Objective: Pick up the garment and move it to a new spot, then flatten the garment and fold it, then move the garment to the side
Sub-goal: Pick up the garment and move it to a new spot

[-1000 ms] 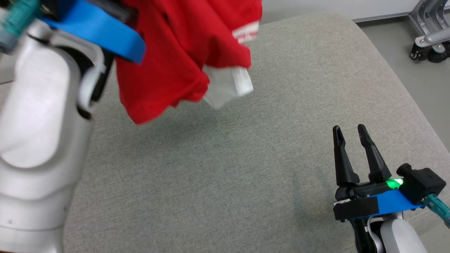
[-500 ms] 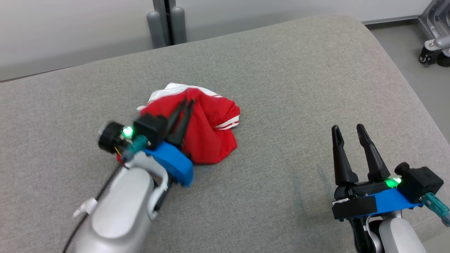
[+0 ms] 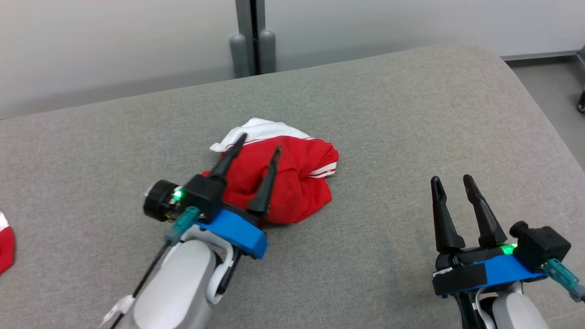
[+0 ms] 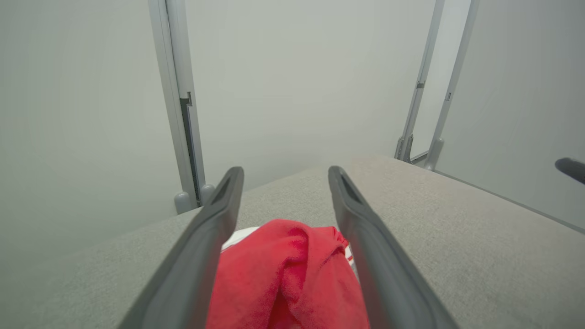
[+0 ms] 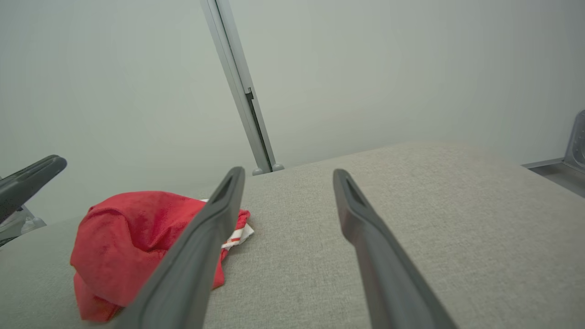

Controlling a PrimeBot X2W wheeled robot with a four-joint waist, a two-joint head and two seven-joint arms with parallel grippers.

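A red garment (image 3: 297, 187) with white trim lies in a crumpled heap near the middle of a grey fabric-covered tabletop (image 3: 411, 114), a white fold showing at its far edge and a white-striped hem on its right side. The robot's left end effector (image 3: 260, 142) reaches over the heap from the near side, its two dark fingers spread wide and pointing away from the robot – nothing is clamped between them. In the left wrist view the left end effector (image 4: 284, 170) has its fingers well apart, with the garment (image 4: 283, 274) bunched up in the gap low between them; whether the cloth touches the inner faces of the fingers cannot be told.

The right end effector (image 3: 451, 178) sits well to the right of the garment, above bare tabletop, its fingers parted and empty, a green light glowing at its base. Its own camera shows the right end effector (image 5: 288, 171) open over the grey surface, with the garment (image 5: 128, 237) off to the left.

A second scrap of red cloth (image 3: 4, 242) shows at the left edge of the head view – apart from the heap. Two grey posts (image 3: 249, 50) stand against the pale wall (image 3: 114, 45) behind the tabletop
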